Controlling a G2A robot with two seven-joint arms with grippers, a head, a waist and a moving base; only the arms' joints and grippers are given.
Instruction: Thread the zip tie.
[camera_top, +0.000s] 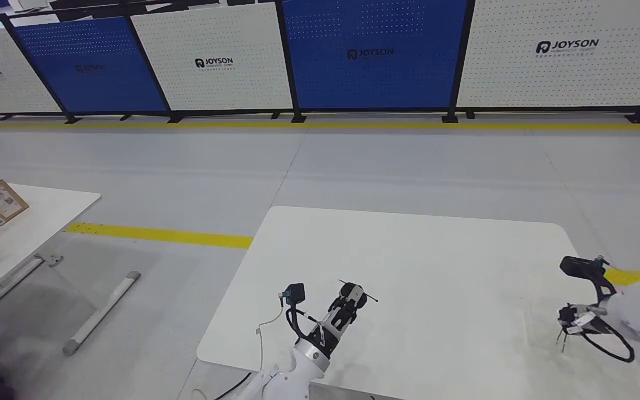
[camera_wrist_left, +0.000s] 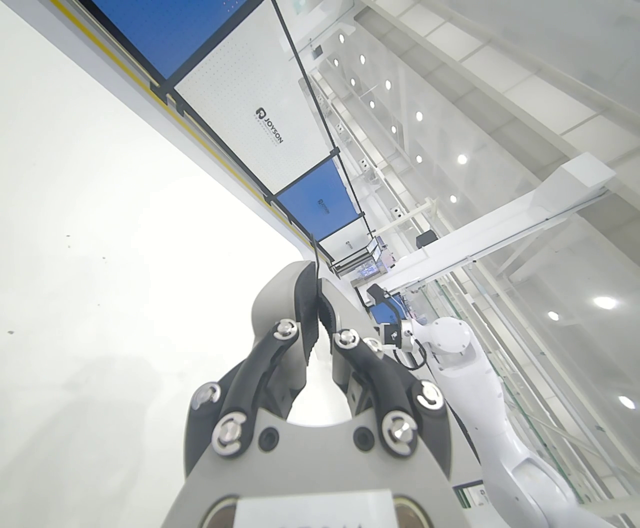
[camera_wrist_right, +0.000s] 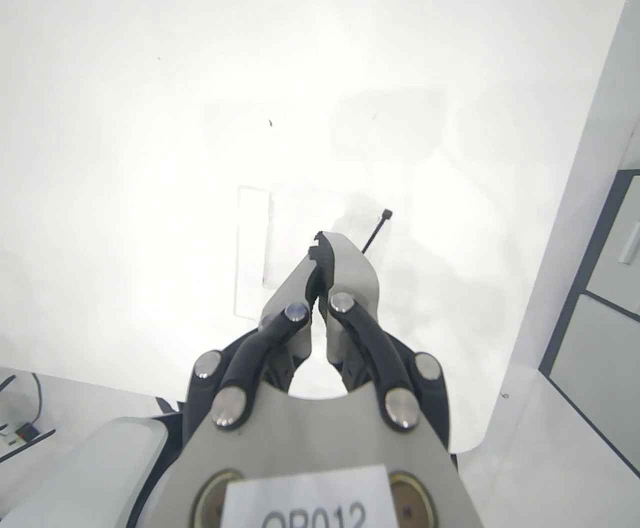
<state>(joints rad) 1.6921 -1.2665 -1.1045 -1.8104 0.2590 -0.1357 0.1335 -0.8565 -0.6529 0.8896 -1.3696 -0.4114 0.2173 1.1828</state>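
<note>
Zip tie (camera_wrist_left: 315, 254), a thin black strip, is pinched in the left gripper (camera_wrist_left: 316, 286) above the near left part of the table, and its free end sticks out past the fingertips.

White table (camera_top: 450, 262), with rounded corners, is the largest thing. The left arm comes in over its near edge, and the right arm is at its right edge, so the two grippers are well apart.

Right gripper (camera_wrist_right: 320, 252) is clenched too, its dark pads pressed together, and it hangs over the table's right side.

A clear rectangular sheet (camera_wrist_right: 252, 235) lies flat on the table just left of that gripper's fingertips.

Smallest is a second zip tie (camera_wrist_right: 378, 226), black with a square head at its far end. It shows just beside the right gripper's finger, and its strip runs out of sight behind that finger. It is held between the pads.
</note>
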